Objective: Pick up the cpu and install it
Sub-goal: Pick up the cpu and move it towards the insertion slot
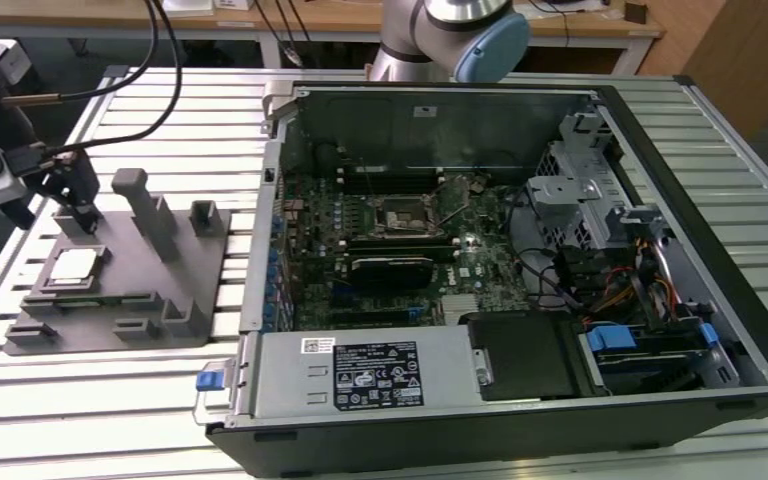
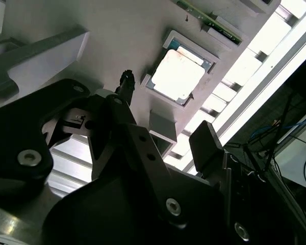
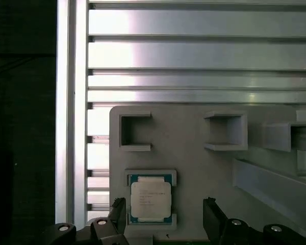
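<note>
Far out at the exterior view's left, my pincer (image 1: 55, 215) hangs above the grey fixture plate (image 1: 91, 310), its two black fingers (image 1: 87, 205) spread apart and pinching nothing. Just beneath it the cpu (image 1: 75, 265) lies flat in a shallow square pocket of that plate, silver top up, on the plate's side toward the exterior view's left. A tall post (image 1: 144, 210) rises from the plate near its middle.

In the first wrist view the cpu (image 3: 150, 201) rests in its pocket between my fingers: one fingertip (image 3: 117, 214) stands just beside one edge, the other is well clear of the opposite edge, and I cannot see either one touching the chip. The second wrist view catches the cpu (image 2: 179, 76) gleaming on the plate (image 2: 117, 41) beyond my open fingers (image 2: 126, 84).

Further toward the exterior view's right, an open computer case (image 1: 438, 130) lies on its side on the slatted metal table (image 1: 91, 400), just beside the plate. Its motherboard (image 1: 478, 260) faces up, with the square socket (image 1: 404, 213) near the board's middle, well apart from the cpu. A silver power supply (image 1: 344, 375) fills the case's near corner, and a drive cage (image 1: 584, 200) stands at its right.
</note>
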You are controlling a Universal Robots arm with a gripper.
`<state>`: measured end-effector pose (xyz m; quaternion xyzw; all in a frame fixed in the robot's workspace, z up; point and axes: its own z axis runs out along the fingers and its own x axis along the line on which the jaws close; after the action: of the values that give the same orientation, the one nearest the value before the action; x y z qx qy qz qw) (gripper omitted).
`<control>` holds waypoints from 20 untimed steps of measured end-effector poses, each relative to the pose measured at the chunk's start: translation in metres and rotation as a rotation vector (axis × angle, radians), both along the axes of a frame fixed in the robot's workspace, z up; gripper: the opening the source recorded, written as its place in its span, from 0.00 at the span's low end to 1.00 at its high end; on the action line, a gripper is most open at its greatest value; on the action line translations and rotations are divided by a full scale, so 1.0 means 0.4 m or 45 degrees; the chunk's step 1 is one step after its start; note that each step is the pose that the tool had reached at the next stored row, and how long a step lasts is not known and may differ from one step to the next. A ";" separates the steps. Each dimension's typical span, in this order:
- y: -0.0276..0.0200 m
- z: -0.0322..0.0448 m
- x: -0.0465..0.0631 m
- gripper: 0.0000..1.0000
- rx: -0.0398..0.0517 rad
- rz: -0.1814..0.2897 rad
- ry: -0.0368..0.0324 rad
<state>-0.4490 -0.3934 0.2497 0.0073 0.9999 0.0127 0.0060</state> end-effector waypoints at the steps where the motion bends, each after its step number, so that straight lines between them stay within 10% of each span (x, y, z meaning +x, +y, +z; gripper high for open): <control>1: 0.000 0.001 0.000 0.70 0.000 0.000 -0.0001; 20: 0.000 0.012 0.000 0.70 0.000 0.000 -0.0001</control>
<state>-0.4490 -0.3934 0.2543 0.0073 0.9999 0.0127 0.0060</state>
